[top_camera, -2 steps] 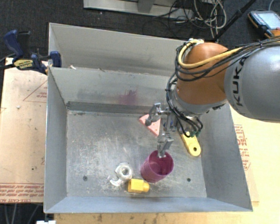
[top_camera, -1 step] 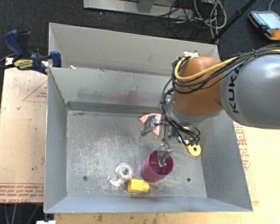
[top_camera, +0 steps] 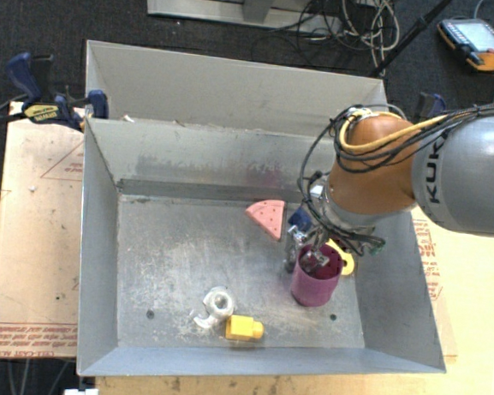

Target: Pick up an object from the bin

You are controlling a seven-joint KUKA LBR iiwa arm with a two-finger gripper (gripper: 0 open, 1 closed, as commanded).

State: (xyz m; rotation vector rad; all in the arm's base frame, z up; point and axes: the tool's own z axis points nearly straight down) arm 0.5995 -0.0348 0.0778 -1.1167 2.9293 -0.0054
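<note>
My gripper (top_camera: 305, 256) hangs at the right side of the bin, right over a purple cup (top_camera: 314, 282) that stands upright. One finger seems to reach into the cup's mouth and another sits at its left rim. A yellow thing (top_camera: 345, 261) peeks out behind the cup's right rim. A pink wedge (top_camera: 267, 217) with small dots lies just up and left of the gripper, and a small blue thing (top_camera: 298, 219) lies beside it, partly under the wrist.
Near the front wall lie a white ring-shaped piece (top_camera: 214, 307) and a yellow block (top_camera: 244, 328), side by side. The orange cover and cables on the wrist hide the bin's right back part.
</note>
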